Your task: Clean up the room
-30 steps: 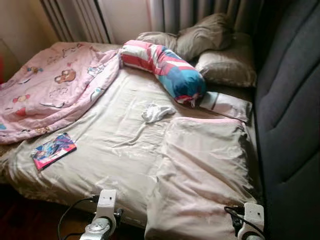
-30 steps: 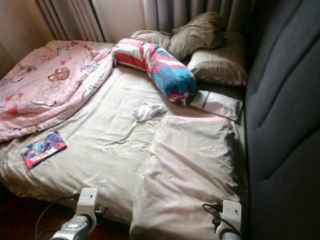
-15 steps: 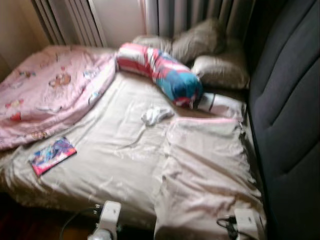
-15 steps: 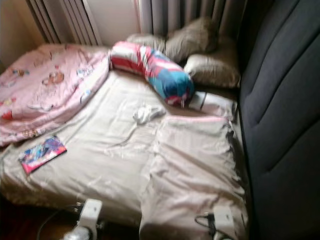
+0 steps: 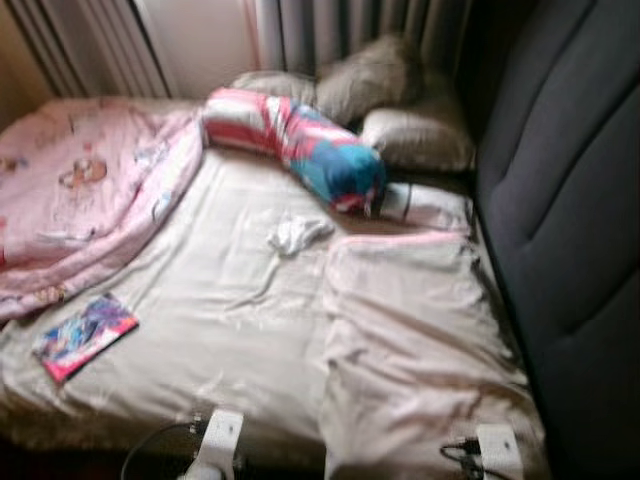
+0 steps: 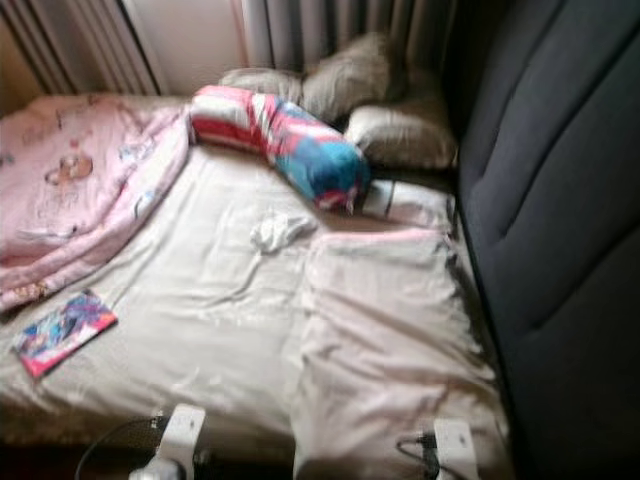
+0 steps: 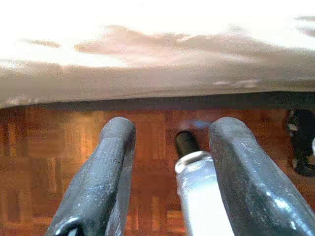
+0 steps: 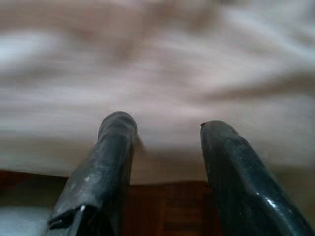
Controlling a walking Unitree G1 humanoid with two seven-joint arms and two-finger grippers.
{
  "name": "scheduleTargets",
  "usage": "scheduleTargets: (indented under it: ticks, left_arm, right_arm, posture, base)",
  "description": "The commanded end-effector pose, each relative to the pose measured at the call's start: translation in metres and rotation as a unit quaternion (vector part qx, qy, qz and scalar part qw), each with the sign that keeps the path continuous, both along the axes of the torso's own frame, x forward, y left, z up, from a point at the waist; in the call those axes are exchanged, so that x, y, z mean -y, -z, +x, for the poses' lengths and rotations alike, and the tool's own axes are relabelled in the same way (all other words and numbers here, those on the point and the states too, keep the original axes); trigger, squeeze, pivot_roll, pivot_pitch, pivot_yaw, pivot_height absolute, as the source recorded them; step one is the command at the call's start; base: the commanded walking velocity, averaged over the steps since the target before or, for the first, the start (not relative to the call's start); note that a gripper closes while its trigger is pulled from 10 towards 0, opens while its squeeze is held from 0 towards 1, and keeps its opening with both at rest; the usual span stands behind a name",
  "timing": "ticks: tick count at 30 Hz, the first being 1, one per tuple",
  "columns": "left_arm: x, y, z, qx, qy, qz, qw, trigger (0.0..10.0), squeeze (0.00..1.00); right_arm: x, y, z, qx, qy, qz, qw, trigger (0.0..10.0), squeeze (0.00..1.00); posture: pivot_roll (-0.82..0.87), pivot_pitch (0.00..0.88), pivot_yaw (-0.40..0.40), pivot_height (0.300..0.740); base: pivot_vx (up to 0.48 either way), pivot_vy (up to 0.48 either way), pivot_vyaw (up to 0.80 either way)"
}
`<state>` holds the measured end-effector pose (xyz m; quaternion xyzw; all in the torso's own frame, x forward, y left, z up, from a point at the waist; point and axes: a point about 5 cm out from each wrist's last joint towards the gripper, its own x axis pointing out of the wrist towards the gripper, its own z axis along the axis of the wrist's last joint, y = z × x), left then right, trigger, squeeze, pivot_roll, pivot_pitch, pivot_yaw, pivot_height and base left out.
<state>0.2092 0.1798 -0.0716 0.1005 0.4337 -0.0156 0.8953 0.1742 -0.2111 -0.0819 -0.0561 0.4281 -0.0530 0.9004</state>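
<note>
A bed with a beige sheet [image 5: 230,320] lies before me. On it are a small white crumpled cloth [image 5: 298,234] near the middle, a colourful book [image 5: 84,335] at the near left, a pink cartoon blanket [image 5: 80,200] bunched at the left, and a red, white and blue bolster [image 5: 295,148] at the back. A flat beige blanket [image 5: 415,320] lies at the near right. My left gripper [image 7: 167,129] hangs open over the wooden floor by the bed's edge. My right gripper [image 8: 165,125] is open just before the beige bedding.
Two grey-brown pillows [image 5: 400,110] lie at the head by the curtains [image 5: 340,30]. A folded white item [image 5: 425,205] lies beside the bolster. A dark padded headboard [image 5: 570,200] runs along the right. The floor is wooden parquet [image 7: 49,157].
The whole picture has shifted and grown blurrier, so the camera has moved closer and turned right. The things on the bed lie as before. Both arms sit lower in view.
</note>
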Motion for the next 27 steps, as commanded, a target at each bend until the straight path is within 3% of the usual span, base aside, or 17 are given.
scheduleTargets:
  ticks: [1,27]
  left_arm:
    - [-0.002,0.009,-0.016,-0.033,0.002,0.007,0.999,10.0,0.00]
    - [-0.009,0.012,-0.023,-0.043,0.009,0.015,0.999,10.0,0.00]
  right_arm:
    - [-0.003,0.004,-0.006,-0.013,0.002,0.008,1.000,10.0,0.00]
    - [-0.009,0.011,-0.020,-0.045,0.013,0.017,0.999,10.0,0.00]
  posture:
    - [-0.15,0.106,0.011,0.740]
    - [-0.15,0.063,0.046,0.740]
  base:
    - [0.000,0.458,0.00]
    - [0.000,0.459,0.00]
